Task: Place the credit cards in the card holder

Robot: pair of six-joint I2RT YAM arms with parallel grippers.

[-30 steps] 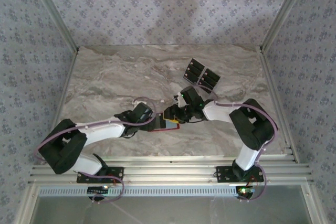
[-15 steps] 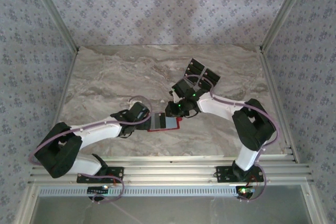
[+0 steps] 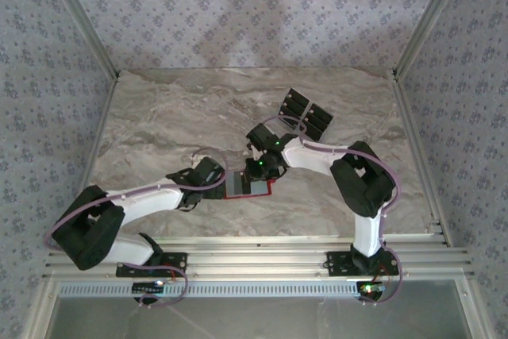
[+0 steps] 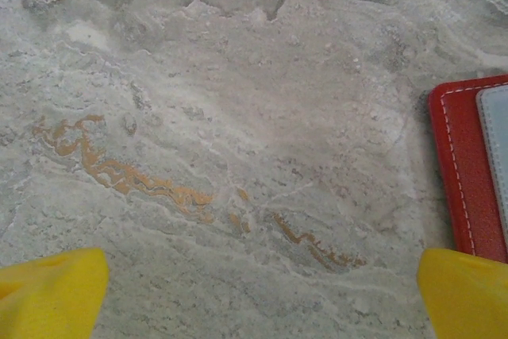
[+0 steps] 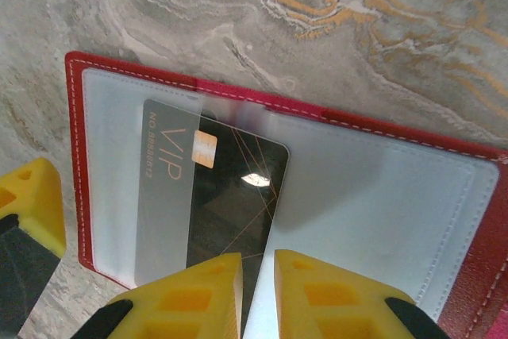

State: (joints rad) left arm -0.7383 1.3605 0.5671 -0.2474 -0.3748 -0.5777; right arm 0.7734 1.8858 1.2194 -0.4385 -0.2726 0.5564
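Note:
The card holder (image 3: 248, 188) lies open on the marble, red with pale pockets (image 5: 381, 204). My right gripper (image 5: 258, 291) hovers over it, part shut above a black credit card (image 5: 214, 188) marked VIP. The card's left part sits under the translucent left pocket. In the top view the right gripper (image 3: 258, 171) is at the holder's far edge. Several more credit cards (image 3: 305, 113) lie in a cluster behind it. My left gripper (image 4: 258, 295) is open just left of the holder's red edge (image 4: 464, 164), with bare marble between its fingers.
Metal rails run along the table's near edge (image 3: 254, 248), and patterned walls enclose the other sides. Open marble stretches to the left (image 3: 151, 125) and right of the holder.
The right gripper stayed over the holder and its jaws closed partway. The left gripper drew back slightly left of the holder.

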